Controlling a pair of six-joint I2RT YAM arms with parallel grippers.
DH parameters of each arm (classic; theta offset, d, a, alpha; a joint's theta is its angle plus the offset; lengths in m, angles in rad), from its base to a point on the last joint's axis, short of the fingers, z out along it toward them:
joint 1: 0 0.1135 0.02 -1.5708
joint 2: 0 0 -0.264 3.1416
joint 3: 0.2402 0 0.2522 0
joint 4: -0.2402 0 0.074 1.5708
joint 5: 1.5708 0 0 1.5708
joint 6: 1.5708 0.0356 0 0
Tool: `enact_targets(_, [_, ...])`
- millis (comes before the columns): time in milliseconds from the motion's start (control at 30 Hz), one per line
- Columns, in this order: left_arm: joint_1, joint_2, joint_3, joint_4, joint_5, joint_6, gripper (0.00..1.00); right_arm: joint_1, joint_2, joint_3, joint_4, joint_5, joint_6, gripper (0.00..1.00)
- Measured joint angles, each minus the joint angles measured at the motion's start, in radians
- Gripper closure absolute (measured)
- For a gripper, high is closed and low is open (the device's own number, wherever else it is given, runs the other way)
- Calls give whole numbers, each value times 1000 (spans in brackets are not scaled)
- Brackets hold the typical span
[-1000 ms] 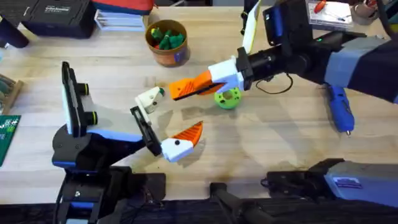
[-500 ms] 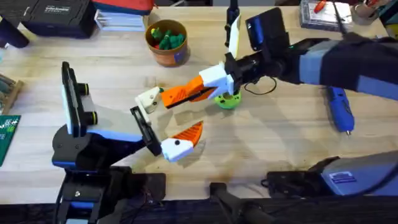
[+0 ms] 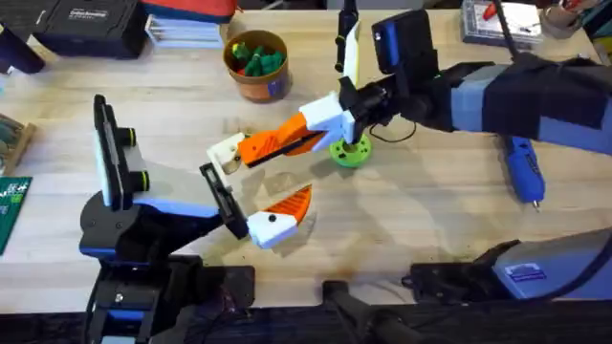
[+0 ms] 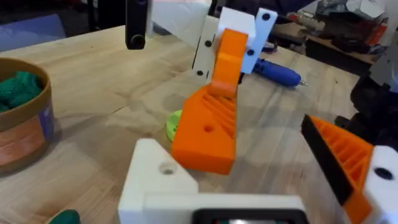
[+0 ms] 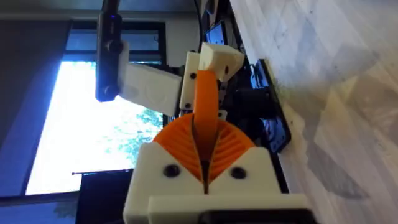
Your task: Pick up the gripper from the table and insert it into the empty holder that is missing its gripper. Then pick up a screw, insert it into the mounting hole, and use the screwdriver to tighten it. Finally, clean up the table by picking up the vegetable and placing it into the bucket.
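From overhead, the right tool [image 3: 273,143] is clenched on the gripper [image 3: 256,146], carrying its tip against the bare white holder [image 3: 229,150] of the left tool [image 3: 256,189], which is held spread and released above the counter [image 3: 430,220].

In the left wrist view, the gripper [image 4: 208,127] hangs tilted just above the holder [image 4: 163,180]; squaring its base to the mount before pressing should seat it cleanly.

The right wrist view shows one wedge pinched between two orange pads [image 5: 177,140]. Counted overall: one screwdriver [image 3: 523,170], one bucket [image 3: 256,63].
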Motion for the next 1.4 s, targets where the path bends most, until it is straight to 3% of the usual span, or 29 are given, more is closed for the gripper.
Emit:
enact_targets(233, [0,0,0,0,0,-3,15,3,0,0,13,-9,48,989])
enact_targets(1033, [0,0,0,0,4,-3,15,-11,60,0,-34,-23,4,991])
enact_targets(1267, [0,0,0,9,-10,2,15,9,61,-4,143,-10,98,991])
enact_targets(1400, [2,0,0,7,-28,3,16,25,64,-4,165,8,140,991])
